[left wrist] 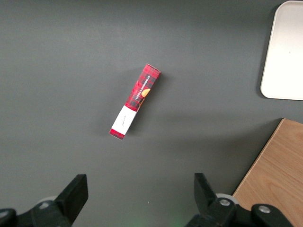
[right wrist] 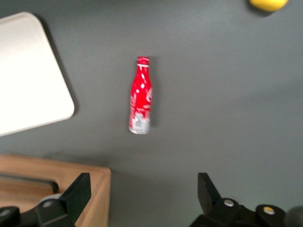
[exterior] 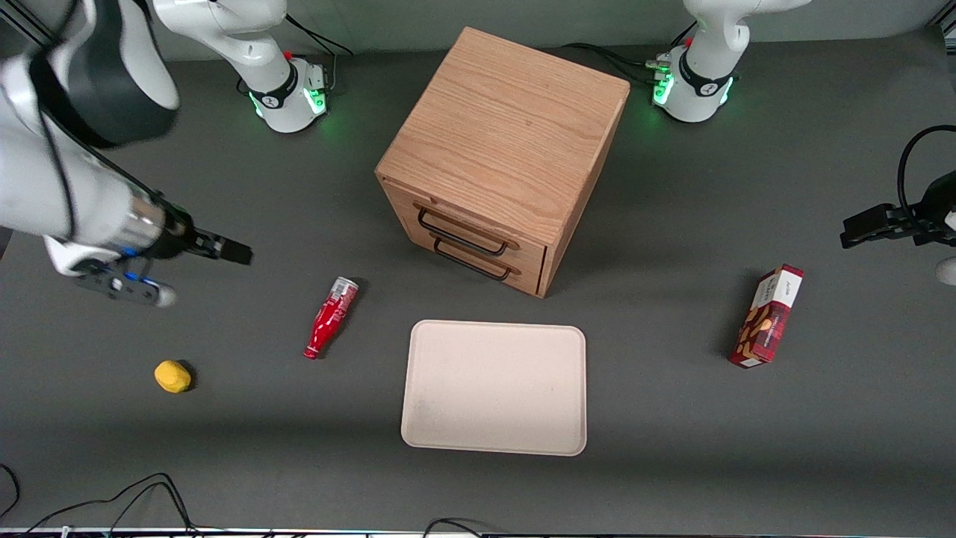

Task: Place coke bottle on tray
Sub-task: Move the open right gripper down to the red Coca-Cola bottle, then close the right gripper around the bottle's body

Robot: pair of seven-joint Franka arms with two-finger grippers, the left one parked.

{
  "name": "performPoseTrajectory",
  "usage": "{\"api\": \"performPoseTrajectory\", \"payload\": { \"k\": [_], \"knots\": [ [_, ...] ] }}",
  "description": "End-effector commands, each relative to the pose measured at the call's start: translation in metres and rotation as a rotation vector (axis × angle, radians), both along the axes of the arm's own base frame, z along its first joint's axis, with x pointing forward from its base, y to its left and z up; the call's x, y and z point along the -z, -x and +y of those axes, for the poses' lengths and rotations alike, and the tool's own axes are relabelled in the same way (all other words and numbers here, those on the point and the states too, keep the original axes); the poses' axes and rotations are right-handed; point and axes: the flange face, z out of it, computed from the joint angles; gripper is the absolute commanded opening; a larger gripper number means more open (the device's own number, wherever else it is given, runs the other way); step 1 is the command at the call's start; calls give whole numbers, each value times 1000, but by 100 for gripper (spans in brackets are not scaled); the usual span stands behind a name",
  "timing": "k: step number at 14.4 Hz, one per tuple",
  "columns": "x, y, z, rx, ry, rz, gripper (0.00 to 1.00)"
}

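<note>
From the front view I see the coke bottle (exterior: 329, 317) lying on its side on the dark table (exterior: 672, 448), cap end nearer the camera, beside the tray (exterior: 494, 387) toward the working arm's end and not touching it. The tray lies flat in front of the wooden drawer cabinet (exterior: 502, 157). The gripper (exterior: 233, 252) hangs above the table, farther from the camera than the bottle and well apart from it. A yellow object (exterior: 172, 376) lies near the working arm's end; a red snack box (exterior: 768, 317) lies toward the parked arm's end. In the right wrist view, I see the gripper's fingers (right wrist: 78, 191) spread wide with nothing between them, the coke bottle (right wrist: 141, 95) lying beside the tray (right wrist: 28, 75). The left wrist view shows the snack box (left wrist: 135, 100) on the table.
</note>
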Motion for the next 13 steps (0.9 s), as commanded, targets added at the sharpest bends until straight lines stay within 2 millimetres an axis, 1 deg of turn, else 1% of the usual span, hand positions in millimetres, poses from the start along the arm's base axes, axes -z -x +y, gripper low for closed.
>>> {"api": "performPoseTrajectory", "payload": {
  "k": [1,3,4,6,9,13],
  "knots": [
    [60,8,22,105,-6,-23,100],
    [111,15,30,142,0,-54,100],
    [130,20,35,157,-1,-69,100],
    [173,28,32,161,38,-96,100],
    [217,29,33,185,66,-120,100],
    [266,23,37,223,77,-163,100]
  ]
}}
